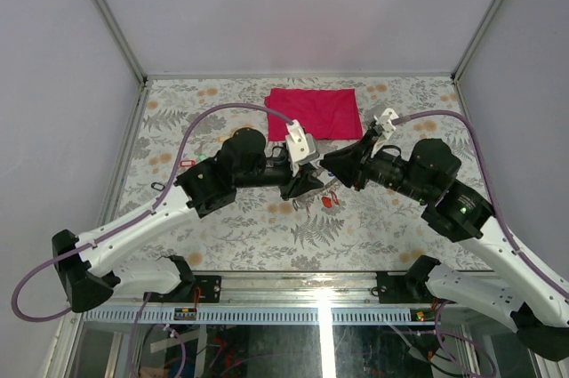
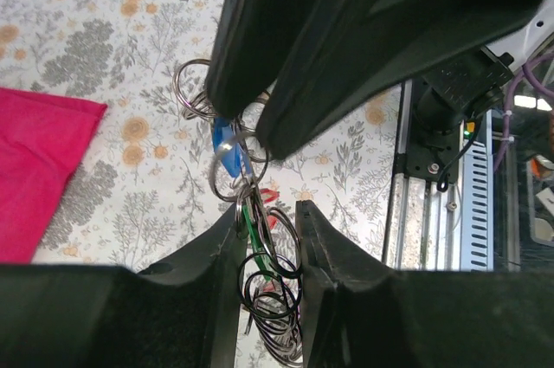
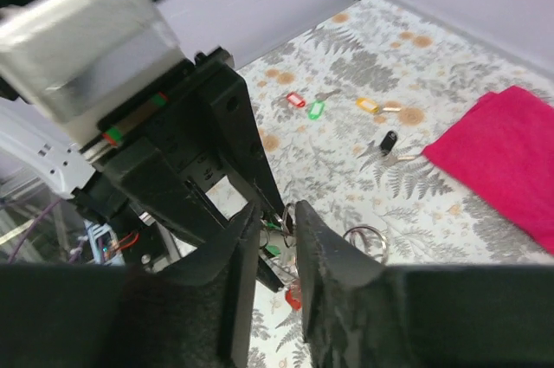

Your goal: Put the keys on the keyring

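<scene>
My left gripper (image 1: 308, 184) (image 2: 268, 212) is shut on the keyring (image 2: 270, 286), a bundle of dark metal loops held above the table. Keys with a green tag (image 2: 253, 222), a blue tag (image 2: 221, 136) and a red tag (image 2: 271, 197) hang at the bundle. My right gripper (image 1: 332, 166) (image 3: 279, 216) meets it tip to tip, its fingers nearly shut on a small key ring (image 3: 288, 222) at the bundle's top. Loose keys lie at the table's left: red (image 3: 296, 100), green (image 3: 316, 109), yellow (image 3: 368, 105), black (image 3: 387, 141).
A red folded cloth (image 1: 313, 111) lies at the back middle of the floral table (image 1: 231, 236). A silver split ring (image 3: 366, 242) shows beside my right finger. White walls stand close round the table.
</scene>
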You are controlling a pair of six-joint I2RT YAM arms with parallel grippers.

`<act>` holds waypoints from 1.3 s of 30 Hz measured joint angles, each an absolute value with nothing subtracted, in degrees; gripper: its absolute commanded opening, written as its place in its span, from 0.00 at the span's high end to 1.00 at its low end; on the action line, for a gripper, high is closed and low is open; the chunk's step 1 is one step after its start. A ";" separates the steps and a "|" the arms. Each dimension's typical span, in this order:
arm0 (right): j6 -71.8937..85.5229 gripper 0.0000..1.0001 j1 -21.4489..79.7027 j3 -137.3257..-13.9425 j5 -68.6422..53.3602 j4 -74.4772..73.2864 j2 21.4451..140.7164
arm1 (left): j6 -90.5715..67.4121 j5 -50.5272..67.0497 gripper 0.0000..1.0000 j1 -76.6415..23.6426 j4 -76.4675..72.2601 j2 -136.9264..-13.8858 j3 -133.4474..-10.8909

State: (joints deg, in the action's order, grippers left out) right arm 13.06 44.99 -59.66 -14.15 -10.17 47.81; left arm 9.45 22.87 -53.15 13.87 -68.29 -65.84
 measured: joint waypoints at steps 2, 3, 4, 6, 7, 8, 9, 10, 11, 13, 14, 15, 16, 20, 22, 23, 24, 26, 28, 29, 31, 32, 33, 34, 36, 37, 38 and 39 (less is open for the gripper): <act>12.47 0.56 44.99 -60.62 -13.21 -10.55 47.55 | 7.49 24.67 1.00 -51.57 13.43 -67.92 -64.75; 12.21 0.53 44.99 -61.10 -12.43 -10.92 47.20 | 6.46 25.80 1.00 -50.59 13.19 -67.79 -64.18; 11.97 0.51 44.99 -61.45 -11.16 -11.31 46.63 | 4.82 27.49 1.00 -48.97 12.34 -67.61 -63.24; 11.29 0.49 44.99 -61.82 -8.23 -12.08 45.30 | 1.08 31.07 1.00 -45.10 10.07 -67.31 -60.90; 11.00 0.48 44.99 -62.00 -6.20 -12.75 44.56 | -0.95 32.88 1.00 -43.09 8.75 -67.22 -59.64; 10.76 0.48 44.99 -62.06 -3.57 -13.72 43.72 | -3.31 34.79 1.00 -40.97 7.20 -67.22 -58.28; 10.68 0.48 44.99 -62.06 -2.11 -14.48 43.33 | -6.02 36.84 1.00 -38.61 4.99 -67.22 -56.58; 10.48 0.48 44.99 -62.08 0.01 -15.49 42.85 | -7.94 38.17 1.00 -37.19 3.44 -67.22 -55.46; 10.44 0.48 44.99 -62.08 1.52 -16.29 42.61 | -10.37 39.75 1.00 -35.48 1.30 -67.22 -54.08; 10.28 0.48 44.99 -62.19 4.75 -18.50 42.24 | -15.29 42.61 1.00 -32.82 -3.29 -67.22 -51.57; 10.26 0.48 44.99 -62.19 6.07 -19.55 42.26 | -17.78 44.03 1.00 -31.57 -5.72 -67.22 -50.46; 10.24 0.48 44.99 -62.19 7.11 -20.71 42.44 | -20.12 45.30 1.00 -30.55 -8.14 -67.24 -49.43; 10.22 0.48 44.99 -62.19 7.86 -21.93 42.68 | -22.72 46.59 1.00 -29.45 -11.03 -67.24 -48.40; 10.39 0.47 44.99 -62.22 8.99 -25.58 44.40 | -31.73 50.26 1.00 -26.13 -20.73 -67.26 -45.91; 10.76 0.47 44.99 -62.22 8.84 -26.79 45.47 | -35.83 51.35 1.00 -24.69 -25.52 -67.26 -44.80; 11.07 0.47 44.99 -62.22 8.47 -27.03 45.91 | -37.87 51.64 1.00 -23.99 -27.92 -67.26 -44.18; 11.44 0.47 44.99 -62.19 7.99 -27.14 46.48 | -39.55 51.88 1.00 -23.49 -29.93 -67.26 -43.66; 12.27 0.47 44.99 -61.98 6.83 -27.09 46.96 | -42.92 52.34 1.00 -22.68 -34.00 -67.29 -42.59; 12.99 0.46 44.99 -61.67 5.87 -26.44 46.87 | -45.65 52.82 1.00 -22.15 -37.32 -67.37 -41.85; 13.54 0.46 44.99 -61.30 4.97 -25.71 46.78 | -47.16 53.08 1.00 -21.80 -39.38 -67.44 -41.47; 14.41 0.45 44.99 -60.40 3.97 -24.29 46.65 | -49.47 53.63 1.00 -21.43 -42.44 -67.48 -40.91; 14.98 0.44 44.99 -59.75 3.51 -23.55 46.59 | -50.39 53.80 1.00 -21.26 -43.64 -67.48 -40.64; 15.40 0.44 44.99 -59.27 3.36 -23.03 46.61 | -51.33 53.91 1.00 -20.97 -44.93 -67.48 -40.32; 15.99 0.43 44.99 -58.65 3.31 -22.39 46.61 | -52.10 54.02 1.00 -20.71 -45.87 -67.48 -40.07; 17.08 0.42 44.91 -57.63 3.36 -21.50 46.63 | -53.12 54.08 1.00 -20.40 -46.94 -67.48 -39.75; 17.72 0.41 44.77 -56.99 3.33 -20.69 46.63 | -53.49 54.11 1.00 -20.23 -47.31 -67.48 -39.66; 18.33 0.39 44.53 -56.36 3.25 -19.73 46.61 | -53.82 54.11 1.00 -20.18 -47.62 -67.48 -39.59; 19.16 0.38 44.16 -55.51 2.98 -18.41 46.61 | -54.13 54.08 1.00 -20.14 -47.77 -67.48 -39.59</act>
